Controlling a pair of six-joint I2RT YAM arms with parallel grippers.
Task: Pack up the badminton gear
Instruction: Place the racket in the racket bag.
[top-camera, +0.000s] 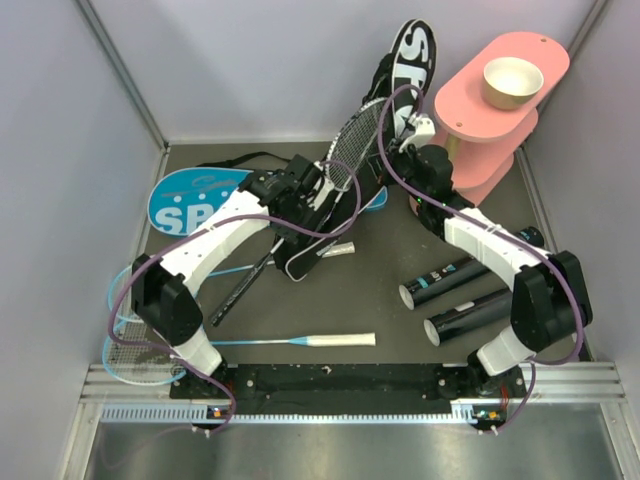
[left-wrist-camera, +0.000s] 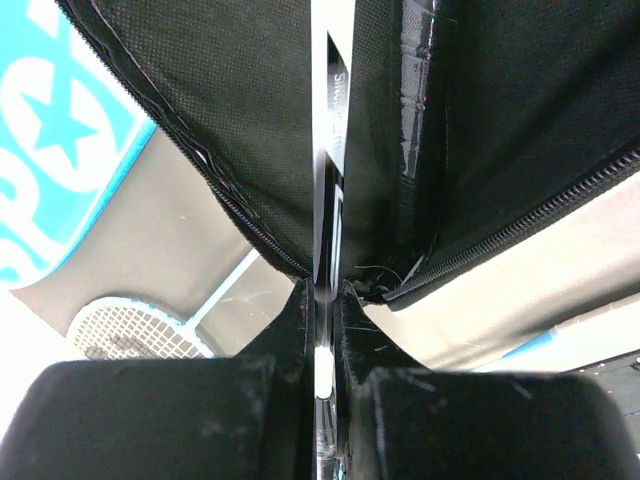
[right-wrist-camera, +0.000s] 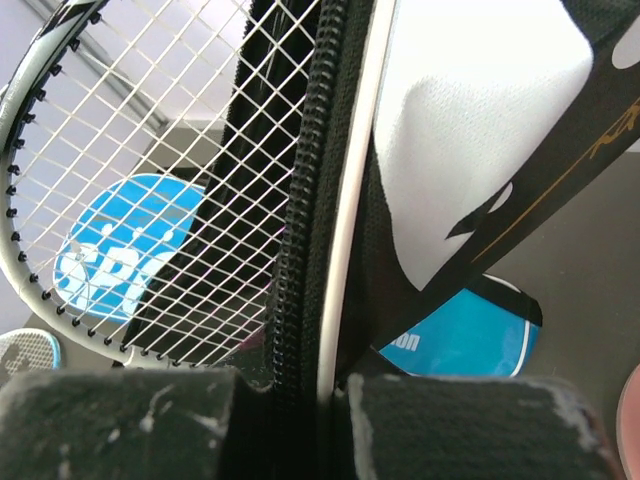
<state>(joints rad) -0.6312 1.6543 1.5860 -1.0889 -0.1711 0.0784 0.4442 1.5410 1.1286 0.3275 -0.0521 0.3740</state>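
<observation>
Our left gripper (left-wrist-camera: 322, 292) is clenched on one black racket (left-wrist-camera: 330, 150). Our right gripper (right-wrist-camera: 325, 378) pinches the black bag (right-wrist-camera: 300, 250) by its zipper edge. Two tubes (top-camera: 445, 283) (top-camera: 470, 317) lie right of the right gripper, and one blue bag (top-camera: 190, 205) lies left of the left gripper.

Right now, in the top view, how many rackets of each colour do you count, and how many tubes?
Black rackets: 1
Blue rackets: 2
Black tubes: 2
Total: 5
</observation>
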